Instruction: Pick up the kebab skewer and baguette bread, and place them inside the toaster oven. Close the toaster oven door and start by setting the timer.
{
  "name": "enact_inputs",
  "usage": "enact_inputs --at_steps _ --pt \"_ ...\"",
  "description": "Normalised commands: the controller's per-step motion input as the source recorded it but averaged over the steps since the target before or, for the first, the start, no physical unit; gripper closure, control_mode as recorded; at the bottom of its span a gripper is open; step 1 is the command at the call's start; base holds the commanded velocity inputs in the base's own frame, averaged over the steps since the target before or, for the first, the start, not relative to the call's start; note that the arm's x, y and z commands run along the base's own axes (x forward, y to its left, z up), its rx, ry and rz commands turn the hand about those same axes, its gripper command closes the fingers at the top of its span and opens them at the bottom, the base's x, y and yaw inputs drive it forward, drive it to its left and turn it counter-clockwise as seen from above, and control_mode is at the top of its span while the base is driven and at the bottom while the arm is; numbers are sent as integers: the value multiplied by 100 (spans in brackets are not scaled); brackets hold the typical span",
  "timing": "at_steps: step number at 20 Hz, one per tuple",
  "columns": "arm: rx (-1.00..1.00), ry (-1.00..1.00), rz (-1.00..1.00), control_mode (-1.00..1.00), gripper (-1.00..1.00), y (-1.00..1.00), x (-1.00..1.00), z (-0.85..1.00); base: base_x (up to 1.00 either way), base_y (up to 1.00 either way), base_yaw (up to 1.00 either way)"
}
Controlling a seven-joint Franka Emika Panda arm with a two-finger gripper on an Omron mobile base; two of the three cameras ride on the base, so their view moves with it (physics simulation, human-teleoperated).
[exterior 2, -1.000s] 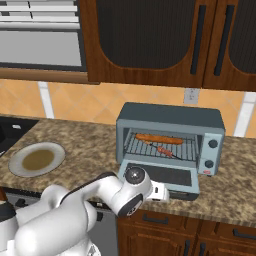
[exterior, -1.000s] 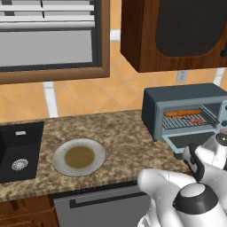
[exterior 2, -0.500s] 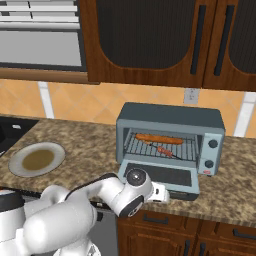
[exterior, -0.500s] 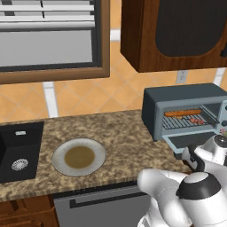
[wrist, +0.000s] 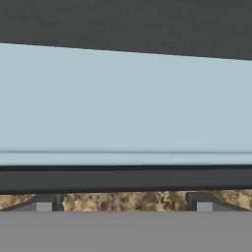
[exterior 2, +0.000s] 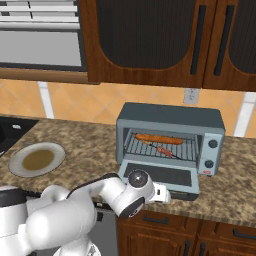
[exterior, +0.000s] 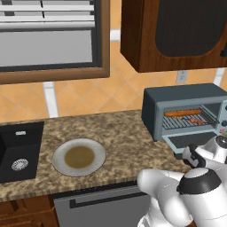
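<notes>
**Gripper low at the front edge of the dropped oven door**

The toaster oven (exterior 2: 170, 137) stands on the granite counter (exterior: 119, 142) with its door (exterior 2: 161, 176) folded down flat in front of it. Inside, on the wire rack (exterior 2: 160, 147), the bread (exterior 2: 159, 139) lies lengthwise toward the back, and the skewer (exterior 2: 164, 150) lies just in front of it, slightly angled. Both also show on the rack in the left base view, bread (exterior: 182, 113) and skewer (exterior: 197, 120).

The gripper (wrist: 123, 203) sits low, right up against the front edge of the open door; the door's pale blue-grey face and dark handle bar (wrist: 126, 178) span the hand view just above the fingertips (wrist: 43, 203). The fingertips stand wide apart with nothing between them, speckled counter showing in the gap. The bread and skewer are well beyond the gripper, inside the oven.

An empty plate (exterior: 79, 156) rests on the counter near the sink (exterior: 17, 150).
</notes>
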Motion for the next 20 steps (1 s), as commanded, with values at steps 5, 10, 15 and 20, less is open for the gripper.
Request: enact_inputs --at_steps 5,10,15,20 --pt "0 -2 -1 -100 -100 0 19 0 0 0 0" --pt "0 -7 -5 -100 -100 4 27 2 0 0 0" --pt "1 -13 -4 -100 -100 2 25 16 0 0 0" --pt "0 -10 -4 -100 -100 0 39 40 0 0 0"
